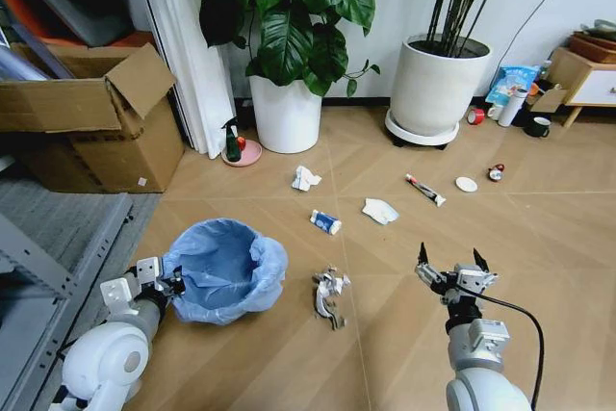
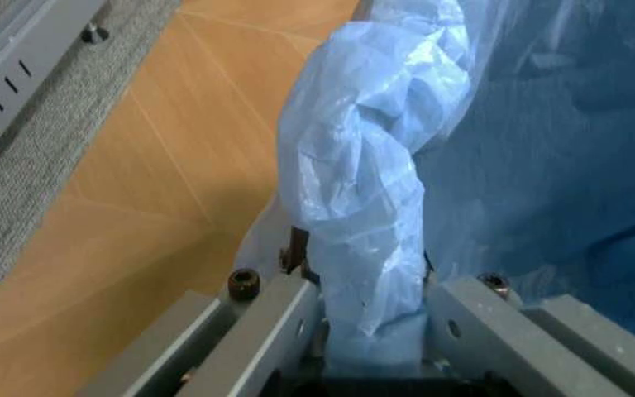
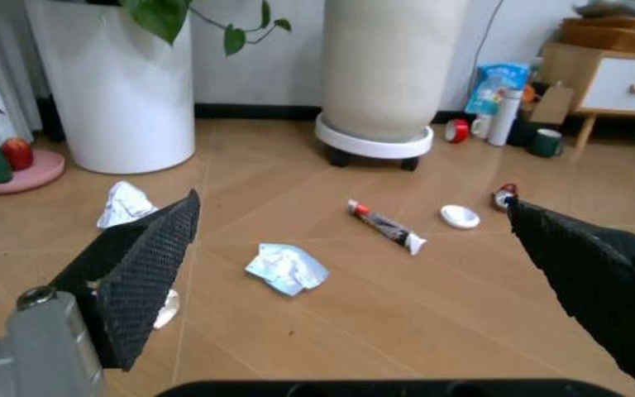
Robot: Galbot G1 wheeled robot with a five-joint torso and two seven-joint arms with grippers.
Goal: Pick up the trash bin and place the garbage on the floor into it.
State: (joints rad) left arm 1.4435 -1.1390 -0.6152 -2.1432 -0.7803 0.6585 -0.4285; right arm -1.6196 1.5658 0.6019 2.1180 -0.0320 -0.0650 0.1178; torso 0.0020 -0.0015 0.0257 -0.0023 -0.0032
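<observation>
Crinkly blue plastic folded over the rim of the trash bin [image 1: 227, 271] sits pinched between my left gripper's [image 1: 169, 282] jaws, the bin standing on the floor [image 1: 289, 363] at my left. My right gripper [image 1: 450, 267] hovers with jaws spread wide. Ahead of it lies the garbage [image 1: 381, 210]; the thin tube [image 3: 386, 226] runs diagonally across the opening, so I judge the right arm nearer.
</observation>
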